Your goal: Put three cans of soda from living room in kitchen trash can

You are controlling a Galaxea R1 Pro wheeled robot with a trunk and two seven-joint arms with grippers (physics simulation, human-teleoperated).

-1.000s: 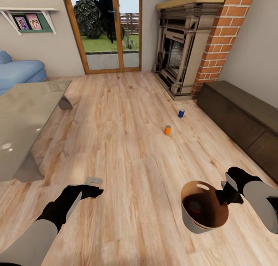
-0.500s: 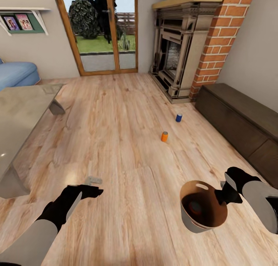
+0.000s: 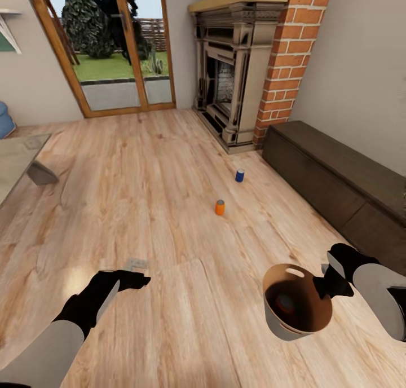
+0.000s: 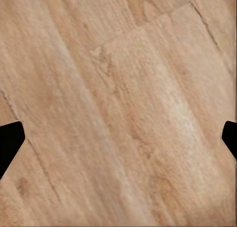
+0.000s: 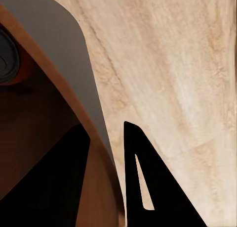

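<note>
The orange can of soda [image 3: 220,207] and the blue one [image 3: 240,175] stand upright on the wood floor, ahead of me and near the fireplace. My right gripper [image 3: 328,284] is shut on the rim of the tash can [image 3: 276,323], held low at my right. A dark reddish can [image 3: 285,303] lies inside it. In the right wrist view the fingers [image 5: 148,187] straddle the bucket wall [image 5: 59,49], and a silvery can top [image 5: 7,59] shows inside. My left gripper [image 3: 134,278] hangs open over bare floor, fingertips [image 4: 10,143] wide apart.
A brick fireplace [image 3: 237,78] stands ahead. A long dark cabinet [image 3: 338,179] runs along the right wall. The glass table's corner [image 3: 17,162] is at the left, with glass doors [image 3: 107,49] behind. A small grey plate [image 3: 137,262] is part of my left gripper.
The camera has swung right: table, doors, fireplace and both floor cans have shifted left in the picture. Both arms and the held tash can keep their places in view.
</note>
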